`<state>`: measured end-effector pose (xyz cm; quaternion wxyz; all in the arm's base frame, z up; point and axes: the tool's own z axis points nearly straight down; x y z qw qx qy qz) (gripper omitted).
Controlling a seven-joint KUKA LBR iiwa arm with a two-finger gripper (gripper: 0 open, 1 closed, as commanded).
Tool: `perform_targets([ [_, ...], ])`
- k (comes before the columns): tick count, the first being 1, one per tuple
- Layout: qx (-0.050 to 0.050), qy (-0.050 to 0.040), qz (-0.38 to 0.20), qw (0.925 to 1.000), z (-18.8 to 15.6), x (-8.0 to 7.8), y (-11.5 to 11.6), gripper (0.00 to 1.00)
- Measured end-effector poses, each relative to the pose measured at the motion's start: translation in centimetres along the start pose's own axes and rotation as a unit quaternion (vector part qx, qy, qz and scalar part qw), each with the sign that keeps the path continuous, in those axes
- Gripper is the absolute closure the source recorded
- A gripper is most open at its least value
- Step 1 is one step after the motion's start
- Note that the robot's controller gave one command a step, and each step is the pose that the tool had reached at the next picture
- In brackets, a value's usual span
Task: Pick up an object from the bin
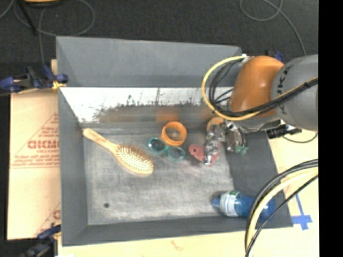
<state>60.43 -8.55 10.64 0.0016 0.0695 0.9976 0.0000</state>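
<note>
In bin, right: tool over pink piece.

The end effector is hanging low over the right half of the grey bin, with the arm coming in from three o'clock. A small pink piece is lying just beside it at its nine o'clock. Further that way an orange ring and teal goggles are sitting close together, with a wooden hairbrush lying beyond them. A blue bottle is resting at the bin's five o'clock
</note>
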Motion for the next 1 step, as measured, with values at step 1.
perform_targets([
  [1,0.000,0.0001,0.000,1.0000,-1.00,-0.02,0.00,1.00],
])
